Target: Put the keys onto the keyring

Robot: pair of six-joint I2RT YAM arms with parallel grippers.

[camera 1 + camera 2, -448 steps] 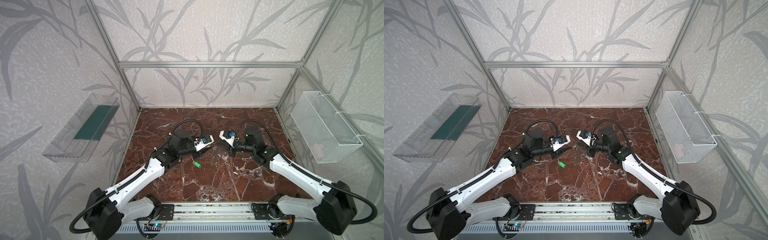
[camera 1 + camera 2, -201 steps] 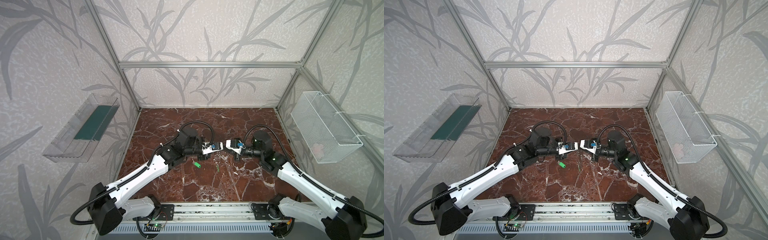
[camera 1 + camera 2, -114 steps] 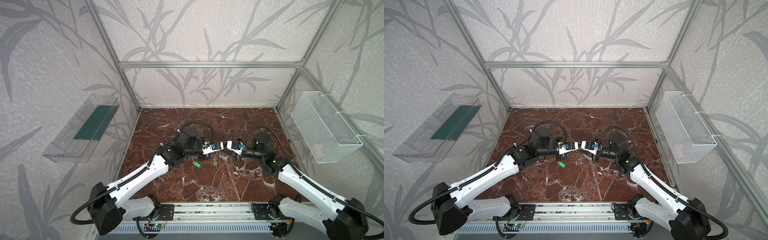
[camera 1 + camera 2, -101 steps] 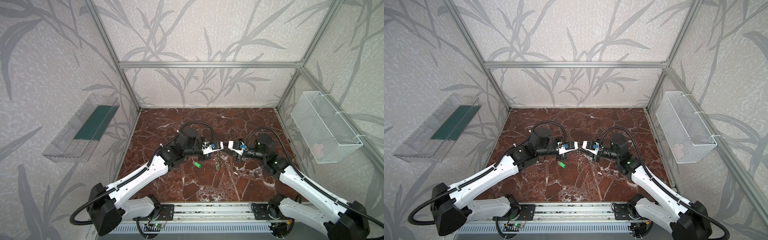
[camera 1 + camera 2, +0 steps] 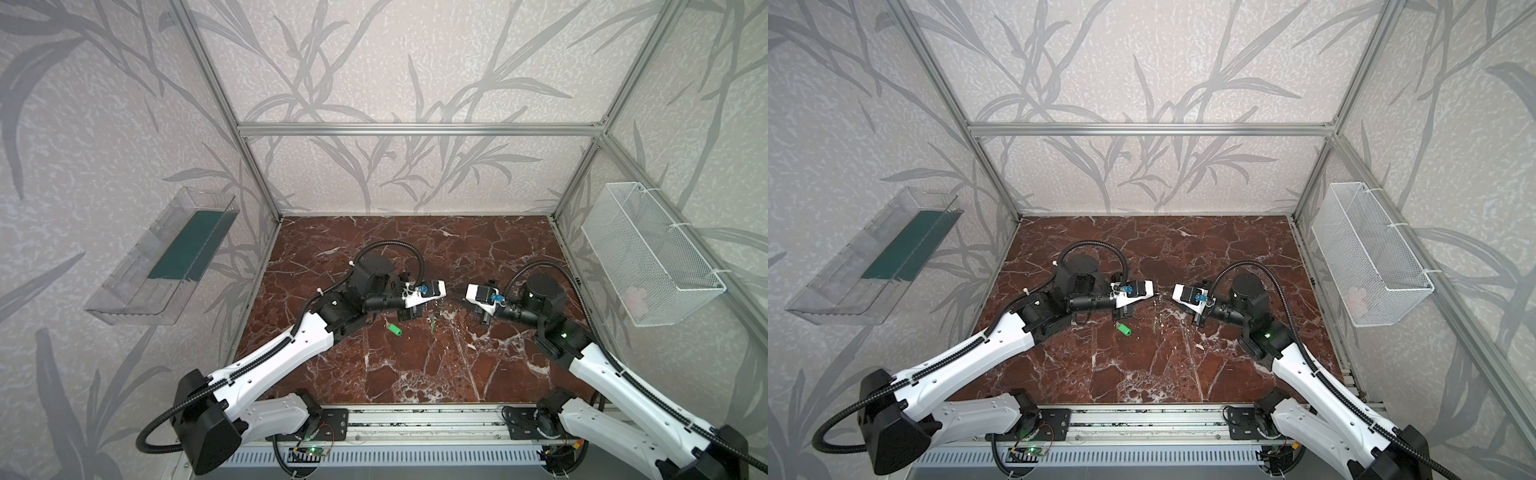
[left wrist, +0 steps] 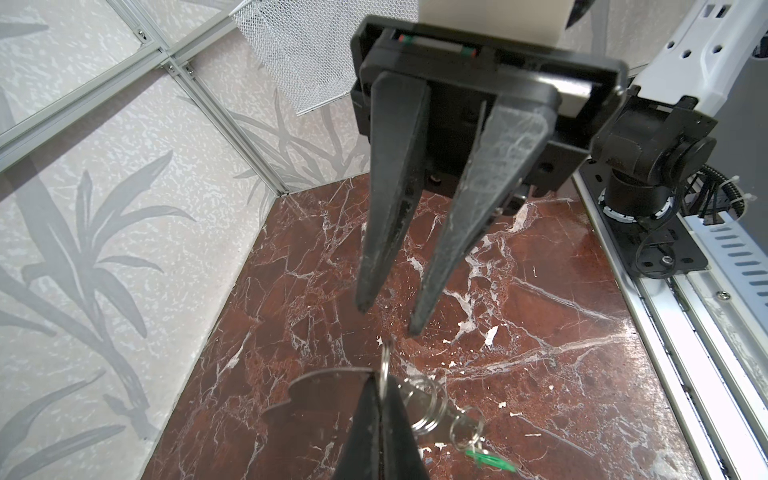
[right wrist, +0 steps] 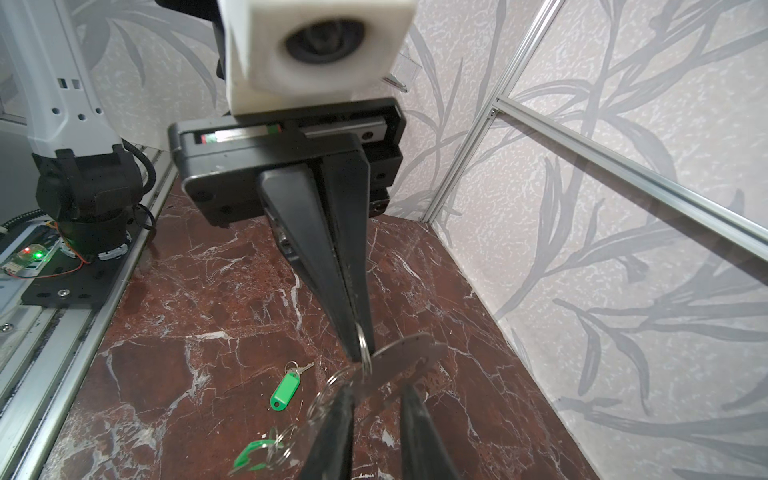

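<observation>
My left gripper (image 6: 380,386) is shut on a metal split ring (image 6: 385,361) that carries the keyring (image 6: 324,395), a flat grey plate held above the marble. More rings and one green key (image 6: 490,459) hang from it. The other green key (image 7: 284,390) lies loose on the table, seen in both top views (image 5: 394,330) (image 5: 1123,329). My right gripper (image 7: 378,390) faces the left gripper (image 7: 357,349) with its jaws open. Its fingertips (image 6: 415,328) stop just short of the ring. The plate (image 7: 407,361) shows between its fingers.
A white wire basket (image 5: 652,253) hangs on the right wall and a clear plastic tray (image 5: 166,257) on the left wall. An aluminium rail (image 5: 415,419) with both arm bases runs along the front edge of the marble top (image 5: 415,365).
My right gripper has gone from shut to open and drawn back a little to the right. The left gripper has stayed put, shut on the ring.
</observation>
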